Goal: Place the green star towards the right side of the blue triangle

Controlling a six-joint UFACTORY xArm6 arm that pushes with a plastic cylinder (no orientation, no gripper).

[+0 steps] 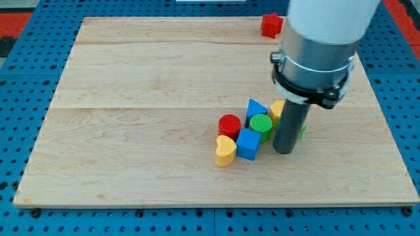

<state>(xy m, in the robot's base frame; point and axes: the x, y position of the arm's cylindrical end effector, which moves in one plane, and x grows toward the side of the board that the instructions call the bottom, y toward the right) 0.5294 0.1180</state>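
Note:
The blue triangle (255, 109) lies in a cluster right of the board's middle. Only a small green sliver shows at the rod's right edge, probably the green star (302, 130), right of the triangle; the rod hides most of it. My tip (283, 151) rests on the board just left of that sliver and right of the green cylinder (261, 124). A yellow block (277, 109) peeks out behind the rod, right of the triangle.
A red cylinder (230, 124), a blue cube (248, 143) and a yellow heart (225, 151) sit in the same cluster, left of my tip. A red block (271, 25) lies at the board's top edge. The wooden board (131, 98) sits on a blue pegboard.

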